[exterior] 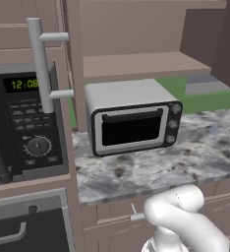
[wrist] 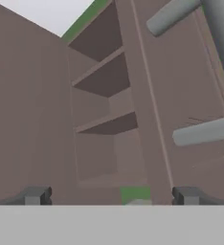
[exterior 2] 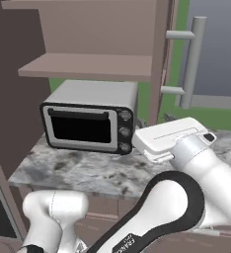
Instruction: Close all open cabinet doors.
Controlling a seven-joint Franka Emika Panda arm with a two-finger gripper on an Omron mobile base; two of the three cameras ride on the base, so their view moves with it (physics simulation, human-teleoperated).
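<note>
Mauve-brown wood frames an open wall cabinet over the counter (exterior: 186, 157) in the left base view; a door (exterior: 53, 19) stands at the left with its silver handle (exterior: 42, 64) upright, and a toaster oven (exterior: 131, 118) sits below the bare shelf (exterior: 141, 64).

From the right base view, a second door (exterior 2: 162, 59) shows edge-on, swung out toward the robot, its handle (exterior 2: 192, 62) vertical; the arm's hand reaches up just below and beside it.

Along the hand view, the gripper (wrist: 111, 196) has its tips spread wide with nothing between. That door (wrist: 181, 95) lies ahead and to the right of the tips, long axis running away up the frame, shelves (wrist: 106, 124) exposed to its left. I judge the push must go sideways against the door's face.
</note>
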